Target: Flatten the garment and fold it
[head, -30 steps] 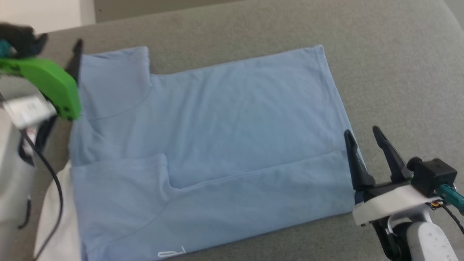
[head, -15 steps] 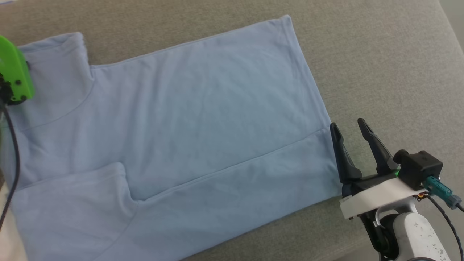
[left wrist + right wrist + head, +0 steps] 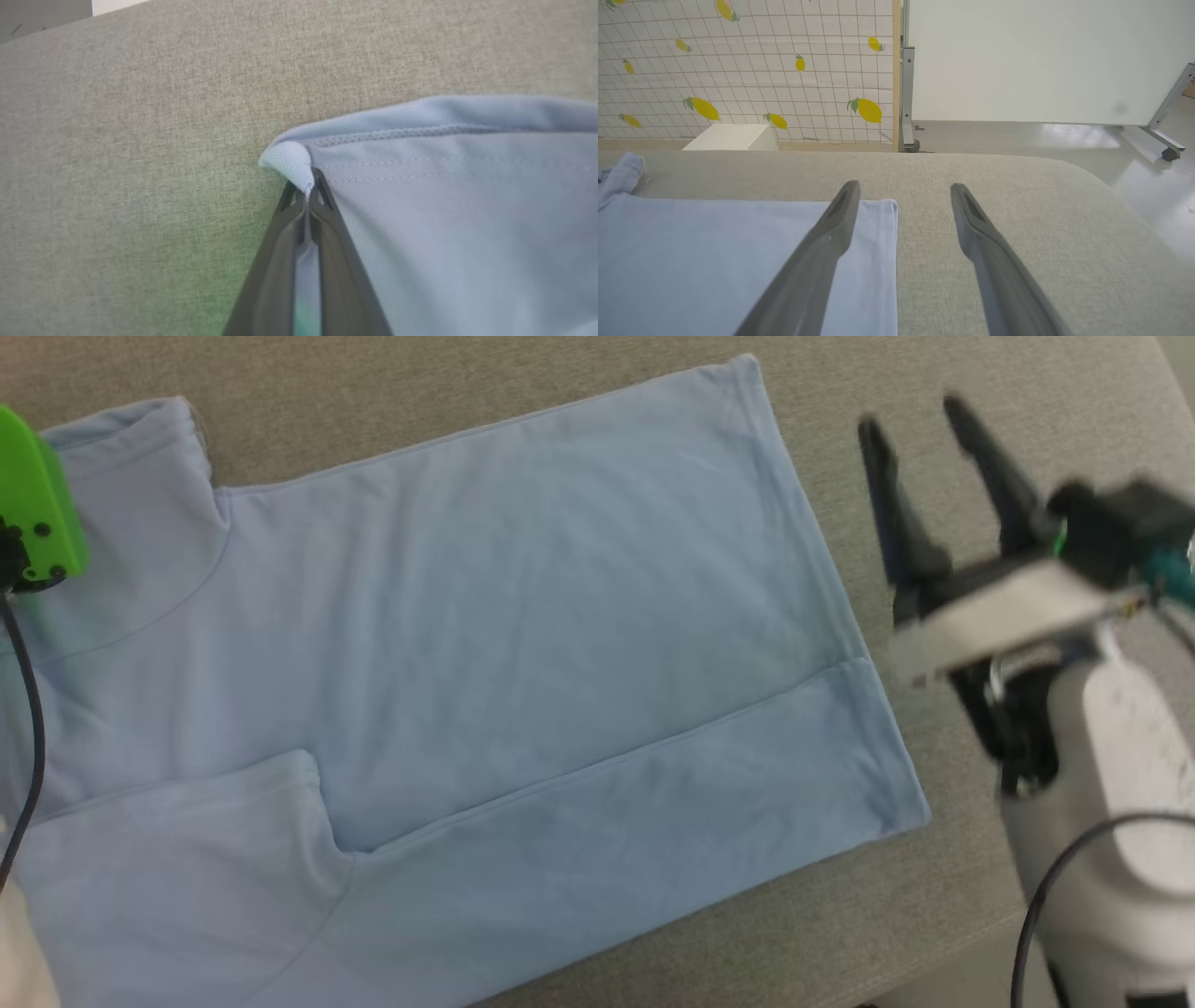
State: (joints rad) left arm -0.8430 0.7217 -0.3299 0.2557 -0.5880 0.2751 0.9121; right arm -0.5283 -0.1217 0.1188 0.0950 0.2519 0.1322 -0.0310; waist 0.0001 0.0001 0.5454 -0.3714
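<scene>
The left gripper clamps a sleeve corner of the garment. The right gripper, jaws apart, stands just beside the hem at the opposite end.

I see my light blue soft knit short-sleeved T-shirt spread flat on the grey woven cushion, hem to my right, near long side folded over the body, sleeve on top, one stitched corner curled upward

Grey fabric cushion w/ lt-blue garment lying flat on it, one side folded.
</scene>
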